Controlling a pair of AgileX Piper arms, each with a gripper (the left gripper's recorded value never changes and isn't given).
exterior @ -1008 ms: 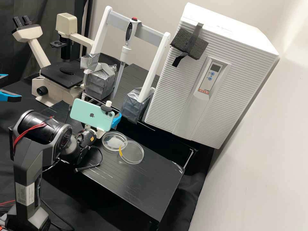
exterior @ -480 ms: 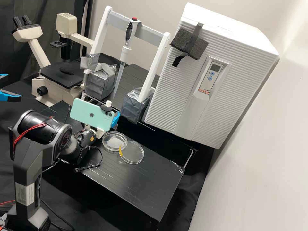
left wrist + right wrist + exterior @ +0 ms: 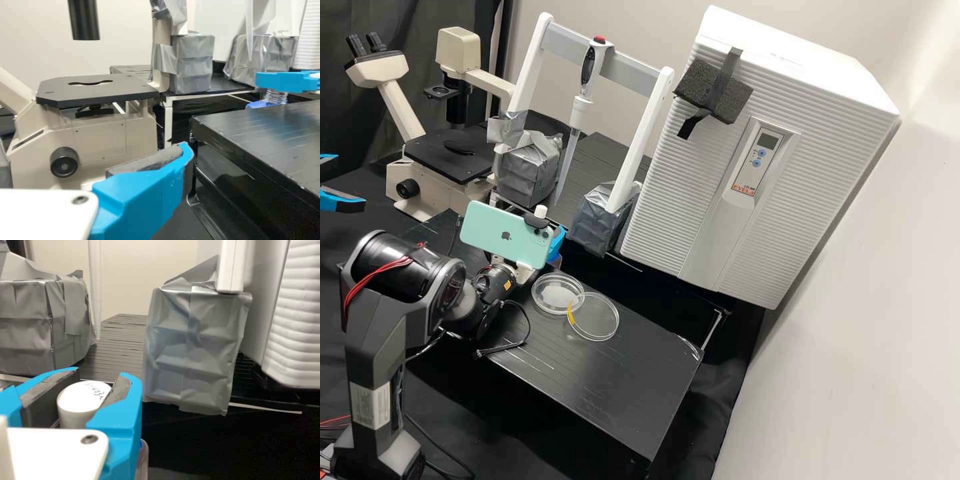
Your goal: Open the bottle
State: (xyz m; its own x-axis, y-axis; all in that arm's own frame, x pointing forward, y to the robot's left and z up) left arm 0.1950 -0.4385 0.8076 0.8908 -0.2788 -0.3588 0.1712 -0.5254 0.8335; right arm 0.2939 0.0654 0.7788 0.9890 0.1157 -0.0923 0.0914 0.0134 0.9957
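Note:
My right gripper (image 3: 82,387) is shut on the bottle's white cap (image 3: 84,396), with a grey-padded blue finger on each side of it. The left wrist view shows that same gripper (image 3: 287,80) far off, with the clear ribbed bottle neck (image 3: 274,96) just under it at the black platform's far edge. I cannot tell whether the cap is still on the neck. In the high view the right gripper (image 3: 555,245) sits behind a mint phone (image 3: 507,235) mounted on the wrist. My left gripper (image 3: 330,179) is at the far left, open and holding nothing, one blue finger (image 3: 150,182) low beside the platform.
A beige microscope (image 3: 433,160) stands at the back left. A white pipette stand (image 3: 587,73) rests on tape-wrapped blocks (image 3: 527,167). A large white ribbed machine (image 3: 753,160) fills the right. Two clear petri dishes (image 3: 577,307) lie on the black platform (image 3: 607,373).
The right arm has shifted slightly left and up, carrying the wrist phone and the gripper shut on the cap. The left gripper has not moved.

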